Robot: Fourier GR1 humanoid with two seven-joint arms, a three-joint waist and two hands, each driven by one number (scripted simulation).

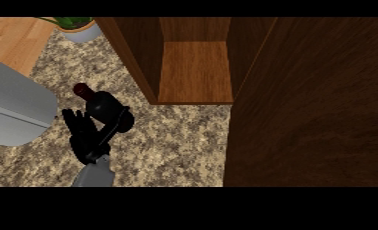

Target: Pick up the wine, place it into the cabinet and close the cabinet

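A: Where is the wine bottle [103,105] found?

B: On the speckled counter [177,139], left of the open cabinet [196,71], its dark red cap tilted up-left and its body beside the left hand [87,133].

A: And the hand?

B: Its fingers and thumb are seen spread open beside the bottle. The shelf lies up and to the right; no right hand is shown
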